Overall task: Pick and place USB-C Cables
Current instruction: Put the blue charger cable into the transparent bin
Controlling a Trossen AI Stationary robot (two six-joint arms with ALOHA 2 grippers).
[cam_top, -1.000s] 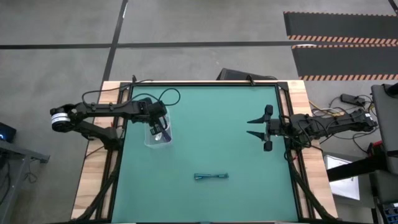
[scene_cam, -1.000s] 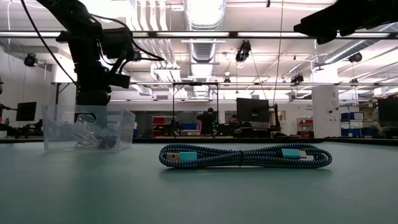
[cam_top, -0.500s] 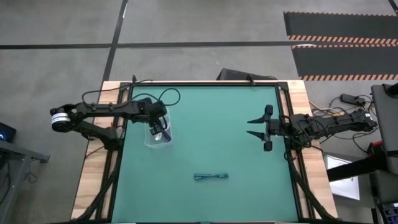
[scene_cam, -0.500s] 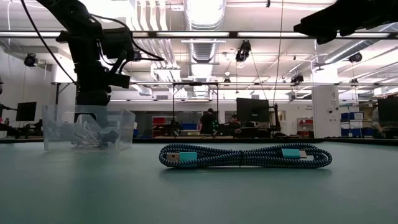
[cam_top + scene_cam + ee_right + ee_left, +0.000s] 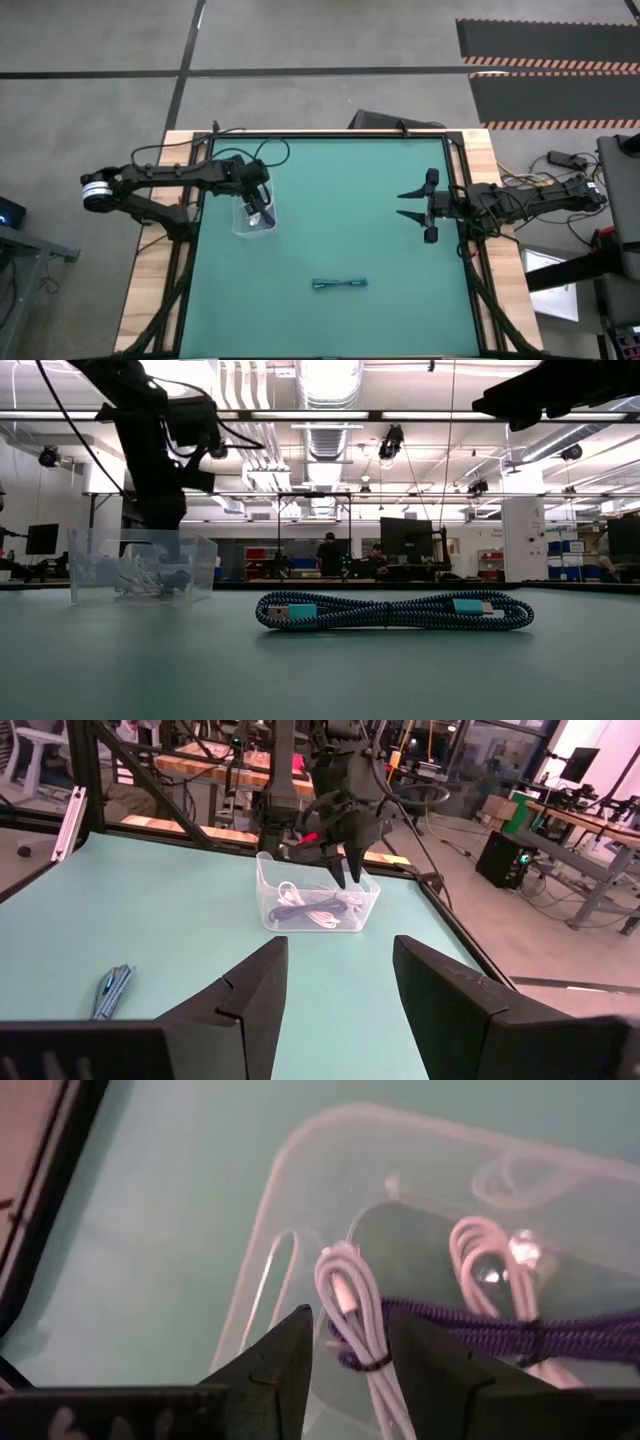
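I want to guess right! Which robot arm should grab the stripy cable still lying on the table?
Probably the right. The right gripper hangs open and empty over the mat, while the left gripper is above the clear bin. The cable lies between them, perhaps nearer the right.

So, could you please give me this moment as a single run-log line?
left gripper: open, above clear bin | bin: three cables inside | right gripper: open, waiting at table's right | teal cable: on mat

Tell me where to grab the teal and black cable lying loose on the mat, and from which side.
Grip the braided cable at its middle, coming straight down from above. It lies flat as a thin folded bundle, long axis running left to right in the high view, with teal plugs near both ends. Fingers closing across the narrow width should catch every strand; nothing crowds it on the mat.
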